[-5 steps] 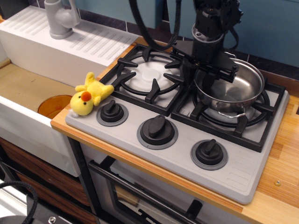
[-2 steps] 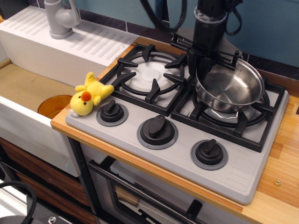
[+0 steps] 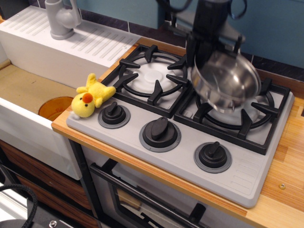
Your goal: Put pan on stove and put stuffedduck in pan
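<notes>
The shiny steel pan [image 3: 229, 84] hangs tilted and blurred a little above the right burner of the grey stove [image 3: 247, 173]. My black gripper [image 3: 196, 58] comes down from the top and is shut on the pan's back left rim. The pan is empty. The yellow stuffedduck [image 3: 90, 97] lies on its side at the stove's front left corner, next to the left knob [image 3: 114, 114], far left of the gripper.
The left burner [image 3: 153, 73] has nothing on it. A round orange disc [image 3: 53, 107] lies in the sink [image 3: 23, 90] left of the stove. A grey faucet [image 3: 61, 19] and white drainboard stand at the back left. Wooden counter [image 3: 285, 161] runs along the right.
The gripper has raised the pan off the right grate, tilting it and shifting it slightly left. The duck has not moved.
</notes>
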Available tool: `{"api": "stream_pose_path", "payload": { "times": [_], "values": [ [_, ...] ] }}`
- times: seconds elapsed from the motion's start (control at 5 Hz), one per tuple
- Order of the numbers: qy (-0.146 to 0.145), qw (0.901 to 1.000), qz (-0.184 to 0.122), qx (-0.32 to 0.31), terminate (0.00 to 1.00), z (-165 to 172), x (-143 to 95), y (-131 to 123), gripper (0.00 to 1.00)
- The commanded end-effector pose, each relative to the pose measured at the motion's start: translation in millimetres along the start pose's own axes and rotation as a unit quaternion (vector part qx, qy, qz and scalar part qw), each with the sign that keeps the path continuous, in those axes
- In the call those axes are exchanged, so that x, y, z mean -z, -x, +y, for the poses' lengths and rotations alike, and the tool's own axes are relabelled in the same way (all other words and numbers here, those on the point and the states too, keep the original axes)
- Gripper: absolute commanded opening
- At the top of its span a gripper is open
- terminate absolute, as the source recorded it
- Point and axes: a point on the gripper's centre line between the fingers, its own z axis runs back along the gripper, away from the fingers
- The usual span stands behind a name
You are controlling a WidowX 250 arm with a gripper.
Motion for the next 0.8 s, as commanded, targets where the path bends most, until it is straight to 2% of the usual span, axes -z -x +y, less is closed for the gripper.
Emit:
{"api": "stream_pose_path", "payload": {
  "times": [0.0,0.6],
  "values": [
    [-0.015,0.9988,-0.047,0.008,0.0,23,-47,-6,0.0],
    [-0.023,0.997,-0.05,0.053,0.0,93,-45,-19,0.0]
  ]
}}
